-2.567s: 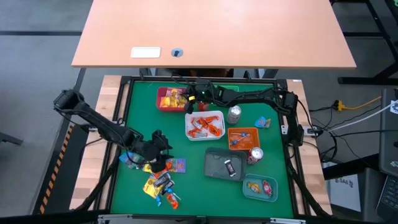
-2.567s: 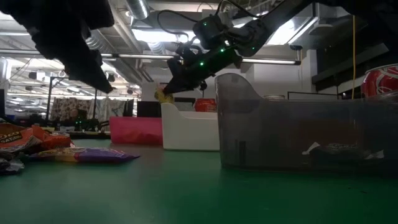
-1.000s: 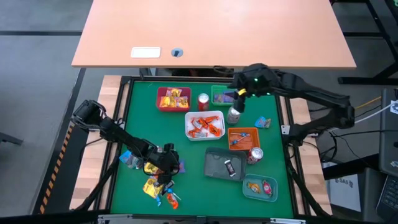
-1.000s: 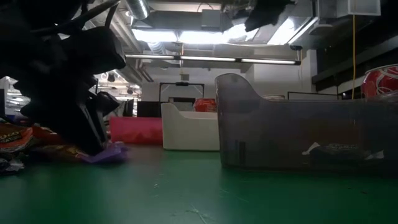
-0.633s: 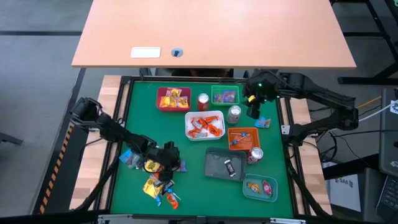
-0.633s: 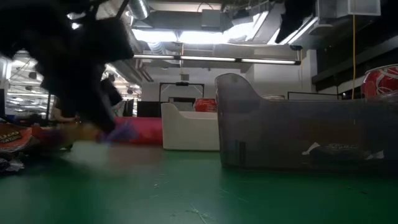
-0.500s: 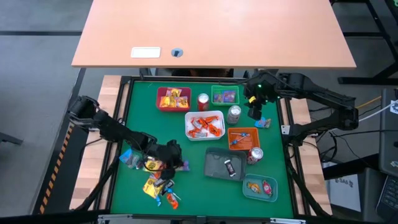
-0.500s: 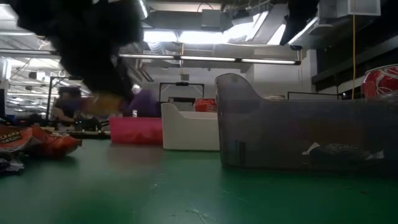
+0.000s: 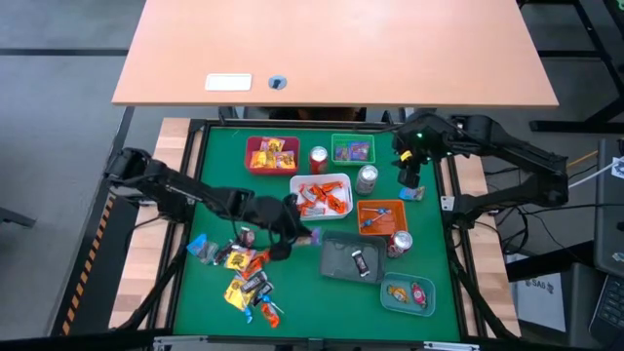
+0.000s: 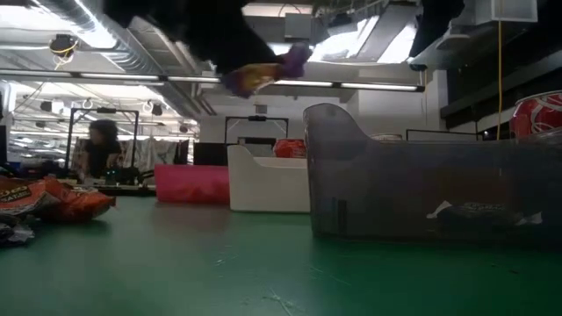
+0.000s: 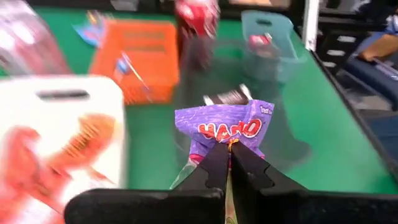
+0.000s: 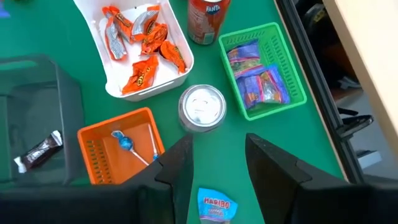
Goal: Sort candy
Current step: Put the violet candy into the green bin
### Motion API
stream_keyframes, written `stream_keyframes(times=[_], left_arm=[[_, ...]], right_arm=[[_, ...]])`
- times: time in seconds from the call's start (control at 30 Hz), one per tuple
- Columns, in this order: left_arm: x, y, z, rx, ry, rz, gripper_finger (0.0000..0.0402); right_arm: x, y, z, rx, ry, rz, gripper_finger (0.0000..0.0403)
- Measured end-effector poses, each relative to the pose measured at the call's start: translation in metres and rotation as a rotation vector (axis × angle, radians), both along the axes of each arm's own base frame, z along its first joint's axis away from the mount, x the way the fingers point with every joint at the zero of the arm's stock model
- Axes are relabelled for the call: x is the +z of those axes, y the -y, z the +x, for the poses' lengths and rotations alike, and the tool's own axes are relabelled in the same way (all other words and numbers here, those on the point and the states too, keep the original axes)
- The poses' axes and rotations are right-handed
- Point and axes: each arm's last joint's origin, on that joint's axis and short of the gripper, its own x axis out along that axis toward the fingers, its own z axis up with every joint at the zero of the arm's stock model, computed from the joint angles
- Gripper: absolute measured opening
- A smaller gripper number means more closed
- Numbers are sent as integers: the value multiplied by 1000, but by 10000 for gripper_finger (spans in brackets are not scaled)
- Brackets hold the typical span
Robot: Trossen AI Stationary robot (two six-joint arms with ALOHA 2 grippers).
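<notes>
High view, left to right: loose candy pile [image 9: 244, 283] on tabletop [image 9: 292, 307]. Left end effector [image 9: 290, 234] pinched on purple candy bag [image 11: 225, 127], lifted beside grey tray [image 9: 351, 255]; likely light, crinkly, slippery, so edge grip suits. Right end effector [image 9: 408, 176] part-open, empty, above blue candy bag [image 9: 411, 192].

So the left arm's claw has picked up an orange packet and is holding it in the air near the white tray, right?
Not quite: the packet is purple, not orange. The left wrist view shows the left gripper pinched shut on a purple candy packet. It is indeed lifted, close to the white tray, as the high view shows.
</notes>
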Motion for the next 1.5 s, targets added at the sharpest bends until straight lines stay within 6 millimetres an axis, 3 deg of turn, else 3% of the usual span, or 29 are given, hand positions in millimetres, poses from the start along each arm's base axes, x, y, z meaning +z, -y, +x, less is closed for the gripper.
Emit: stream_keyframes(times=[0.17, 0.5, 0.6, 1.0, 1.27, 1.5], left_arm=[[17, -32, 11, 36, 67, 134, 0], [59, -99, 23, 181, 318, 353, 0], [63, -117, 25, 245, 397, 372, 0], [26, -171, 53, 388, 502, 406, 0], [4, -195, 94, 397, 472, 414, 0], [-18, -210, 114, 415, 435, 414, 0]], right_arm=[[-8, -3, -9, -28, 4, 16, 143], [-56, -7, -23, -131, -35, 85, 143], [-65, -6, -24, -171, -66, 81, 143], [-72, -5, -25, -230, -99, 40, 143], [-72, -5, -25, -231, -98, 38, 143], [-72, -5, -26, -232, -107, 41, 143]])
